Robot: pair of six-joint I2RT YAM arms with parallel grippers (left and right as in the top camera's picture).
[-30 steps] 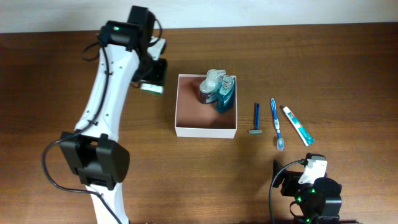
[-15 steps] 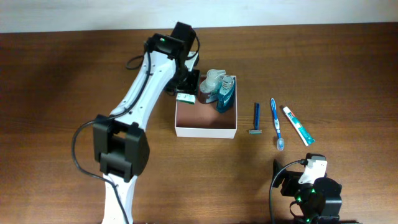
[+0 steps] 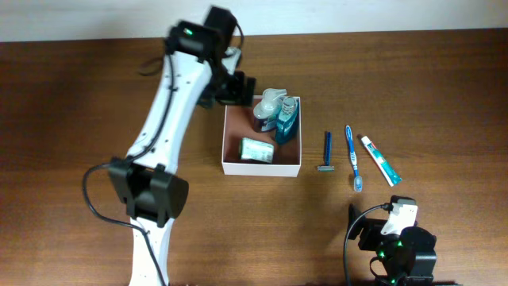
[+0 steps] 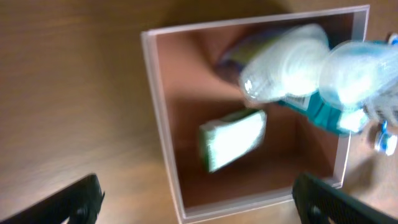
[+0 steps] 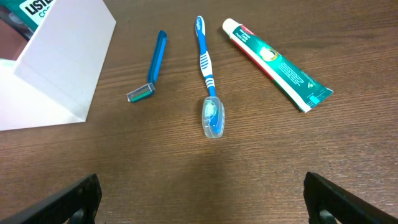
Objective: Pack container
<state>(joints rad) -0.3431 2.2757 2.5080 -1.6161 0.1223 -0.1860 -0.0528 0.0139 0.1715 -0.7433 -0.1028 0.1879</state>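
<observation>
The container [image 3: 262, 168], a square white box with a reddish-brown inside, sits mid-table. Inside it a green-and-white packet [image 3: 257, 149] lies flat near the front, and a clear bottle and a teal bottle [image 3: 279, 113] stand at the back right. My left gripper [image 3: 236, 87] hovers over the box's back left corner, open and empty. In the left wrist view the packet [image 4: 233, 138] lies on the box floor beside the bottles [image 4: 292, 68], free of my left gripper [image 4: 202, 202]. My right gripper [image 5: 202, 199] stands open and empty near the table's front edge.
Right of the container lie a blue razor [image 3: 326, 152], a blue toothbrush [image 3: 353, 157] and a toothpaste tube [image 3: 380, 160] side by side. The right wrist view shows the razor [image 5: 149, 67], toothbrush [image 5: 207, 74], toothpaste [image 5: 277, 65] and the container's white wall [image 5: 62, 62].
My left gripper carried the packet from left of the container to over it and opened. The packet now lies inside the box. The right arm has not moved.
</observation>
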